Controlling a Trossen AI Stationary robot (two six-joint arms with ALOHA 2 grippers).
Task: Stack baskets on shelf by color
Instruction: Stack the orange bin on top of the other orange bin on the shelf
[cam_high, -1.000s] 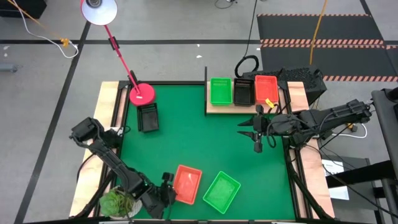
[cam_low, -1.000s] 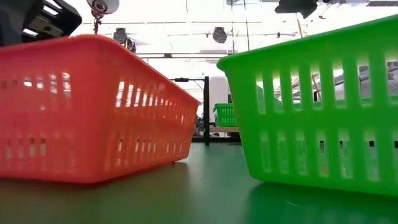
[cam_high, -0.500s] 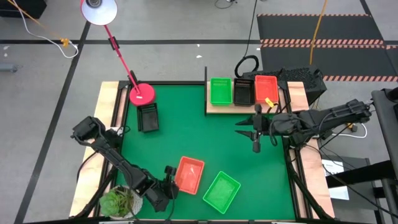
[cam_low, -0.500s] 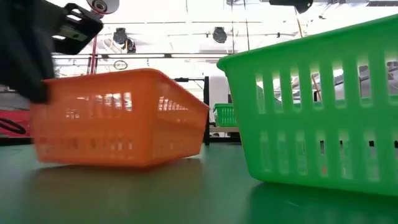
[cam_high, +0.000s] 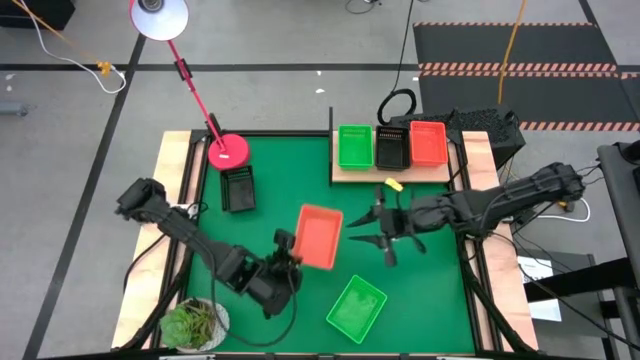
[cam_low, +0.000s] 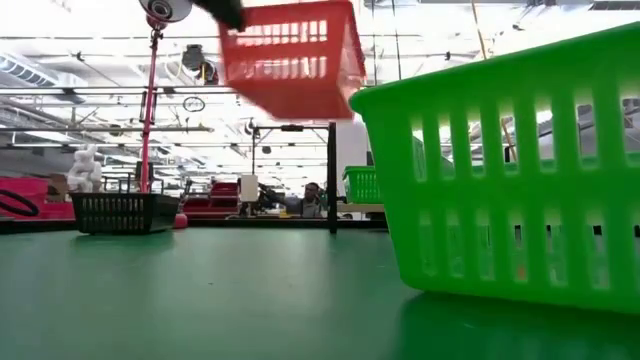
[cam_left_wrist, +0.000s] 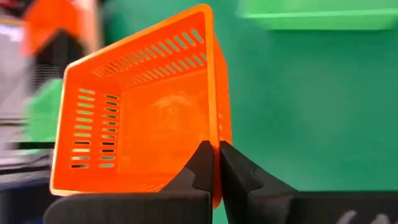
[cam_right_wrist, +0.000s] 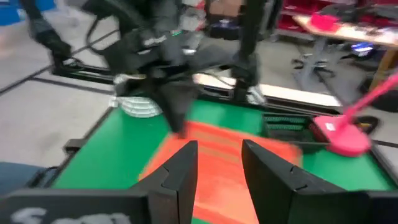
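From above, the left gripper (cam_high: 288, 252) holds an orange-red basket (cam_high: 319, 237) above mid-mat, the right gripper (cam_high: 375, 228) open just beside it, likely for a handover toward the shelf (cam_high: 345, 174), where green, black and red stacks sit. The low view shows the basket (cam_low: 292, 55) airborne, a thin slotted plastic tray. In the left wrist view, the fingers (cam_left_wrist: 202, 163) pinch its rim.
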